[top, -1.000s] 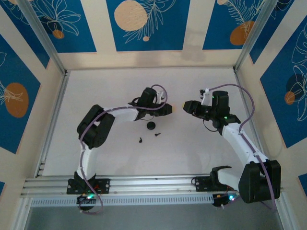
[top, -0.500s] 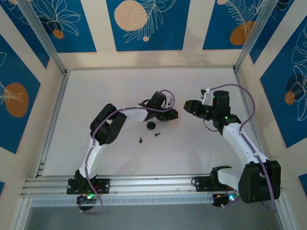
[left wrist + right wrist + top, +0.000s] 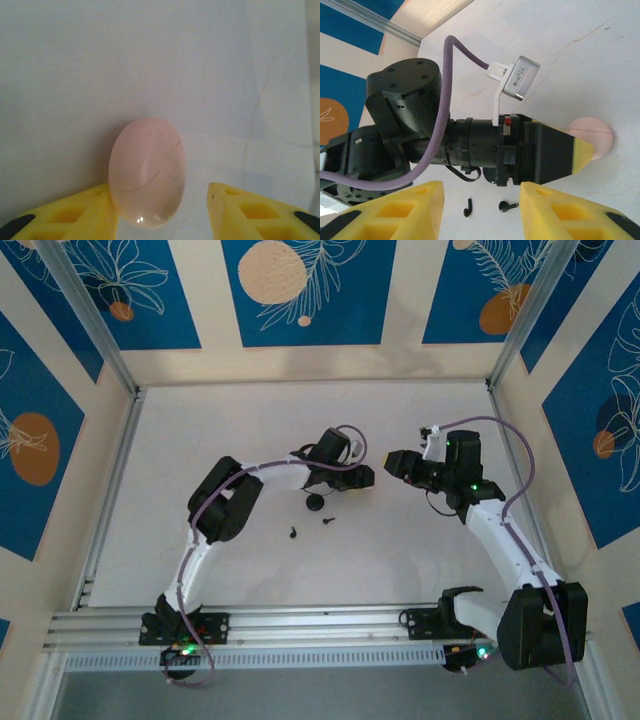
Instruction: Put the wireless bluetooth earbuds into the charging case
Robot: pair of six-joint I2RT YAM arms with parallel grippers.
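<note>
1. The left pincer (image 3: 161,205) stands released. Its yellow fingers (image 3: 75,215) are spread, one touching the side of a pink case (image 3: 147,170) and the other clear of it, so nothing is clamped.
2. Between those fingers the pink case lies on the white table (image 3: 200,430). It is smooth, glossy and egg-shaped, and I take it for the charging case. A thin seam but no opening shows, so whether anything is inside cannot be told.
3. Across the case, facing the left pincer and near it, the right pincer (image 3: 481,192) is also released, with its jaws apart and nothing between them.
4. Behind the left pincer's tips, toward the arm bases, sits a black disc (image 3: 316,502). It is too small to tell whether it is hollow or holds anything.
5. A little further back lie the two earbuds (image 3: 327,520) (image 3: 292,533), near each other but apart. Both are loose on the table, outside any case.
6. The earbuds look tiny, light, hard and smooth, so they would likely skid or flip under a clumsy pinch. Each is best taken across its stubby body with the fingertips alone, low and gently. The case's curved, slippery shell wants a square hold across its narrow width.
</note>
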